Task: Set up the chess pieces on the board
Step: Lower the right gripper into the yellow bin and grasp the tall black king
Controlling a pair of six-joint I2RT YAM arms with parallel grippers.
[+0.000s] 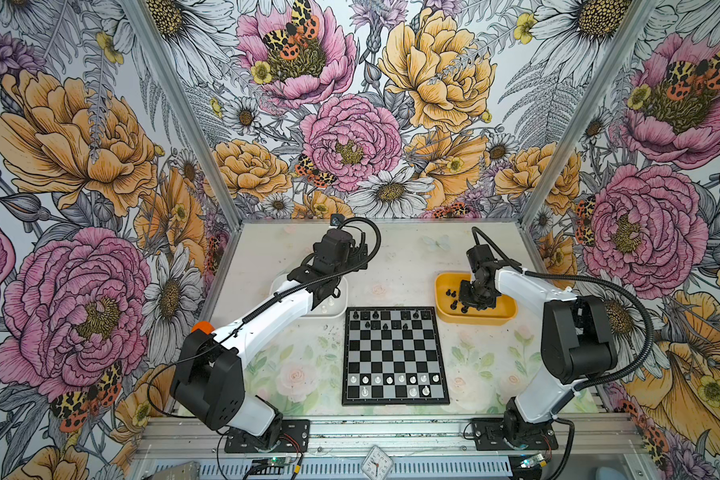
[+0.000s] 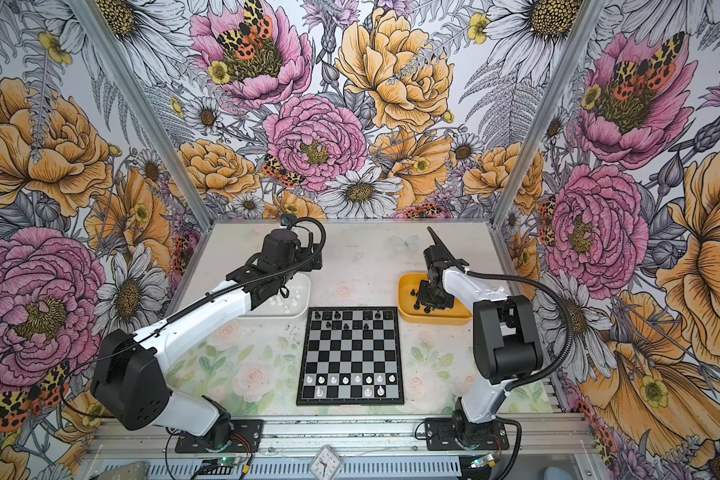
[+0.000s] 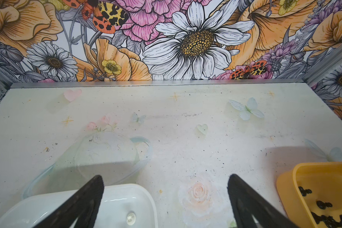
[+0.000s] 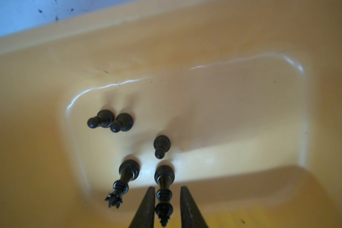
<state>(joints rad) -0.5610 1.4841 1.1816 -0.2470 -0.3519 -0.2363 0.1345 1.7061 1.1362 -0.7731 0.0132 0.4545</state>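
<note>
Right hand (image 4: pixel 167 187): slightly apart, flanking a glossy black king (image 4: pixel 163 194) in yellow tray (image 4: pixel 225 39).
Left hand (image 3: pixel 166 177): wide open.

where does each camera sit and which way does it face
Both top views: high over the front, looking down and back at the board, both arms showing.
Left wrist: faces the back wall over the white tray; open left end effector shows.
Right wrist: faces down into the yellow tray; the right end effector straddles a black piece.
Shared by all: the yellow tray.
</note>
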